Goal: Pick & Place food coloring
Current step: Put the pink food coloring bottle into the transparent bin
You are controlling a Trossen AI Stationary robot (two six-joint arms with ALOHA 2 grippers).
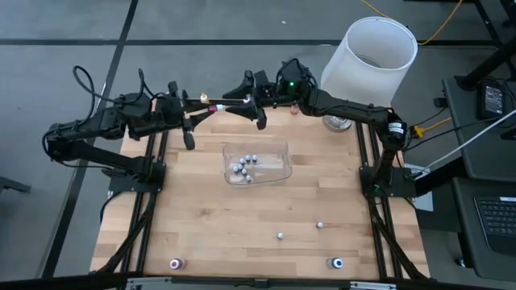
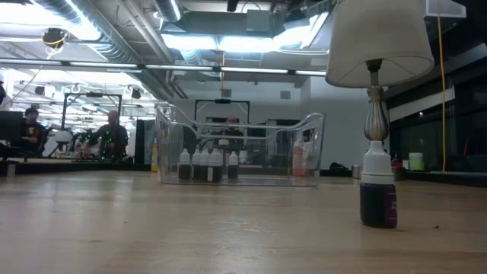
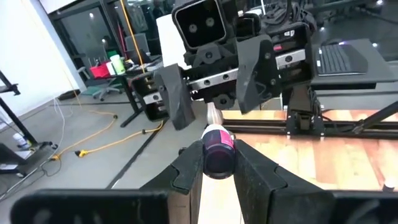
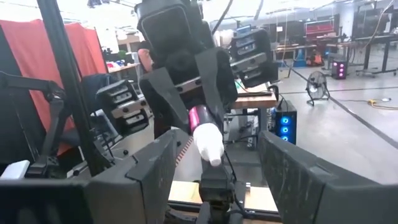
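My left gripper (image 3: pixel 216 154) is shut on a pink food coloring bottle (image 3: pixel 217 144) with a pale cap. It holds the bottle in the air over the table's far edge (image 1: pixel 211 105). My right gripper (image 4: pixel 214 155) faces it from the right, part open. Its fingers stand on either side of the bottle's cap (image 4: pixel 208 144) without touching it. A clear bin (image 1: pixel 256 161) at mid-table holds several bottles. A pinkish bottle (image 1: pixel 176 263) and a dark bottle (image 1: pixel 337 263) stand upright near the near edge; the low view shows another bottle. My left gripper pinches the pink bottle's body (image 3: pixel 217 163) between its two fingers (image 3: pixel 189 168), coming level from the table's left. The bottle lies along the fingers, and its capped end sticks out past the tips toward the right gripper. It is lifted clear of the table.
A lamp with a white shade (image 1: pixel 371 52) stands at the far right corner on its base (image 1: pixel 337 122). A small red thing (image 1: pixel 293 111) sits at the far edge. Two small white-capped bottles stand on the near half. Bare wood lies around the bin.
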